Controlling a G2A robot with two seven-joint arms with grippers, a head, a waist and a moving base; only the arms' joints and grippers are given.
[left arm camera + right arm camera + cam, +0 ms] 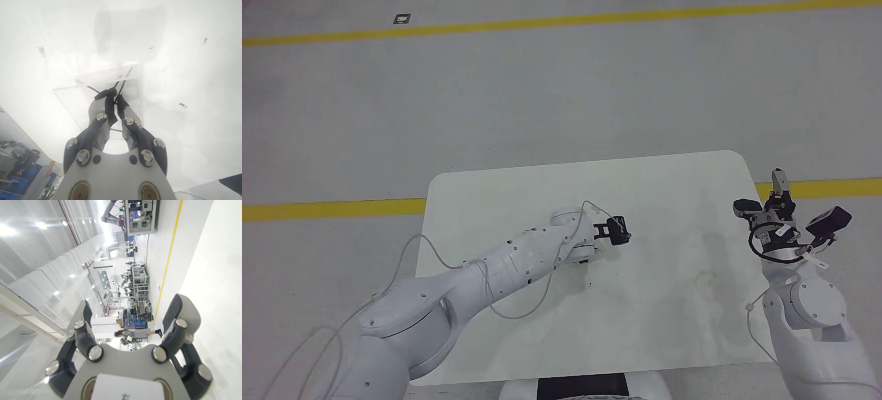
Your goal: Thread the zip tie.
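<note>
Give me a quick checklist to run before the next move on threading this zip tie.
1. Left pincer shut on the zip tie: ok.
2. Tie held over the clear panel on the table: ok.
3. Right pincer open and empty: ok.
4. Right pincer close to the tie: not ok; it sits at the table edge, facing the room.
5. Tail through the head: cannot tell.

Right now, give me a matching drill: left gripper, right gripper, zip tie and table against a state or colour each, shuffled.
Things:
1. left gripper
2. right gripper
3. zip tie
4. table

States or colours:
A. white
B. open, holding nothing
C. black and thin
D. closed on the tie

Pairs: 1-D, 2-B, 3-C, 4-A.
</note>
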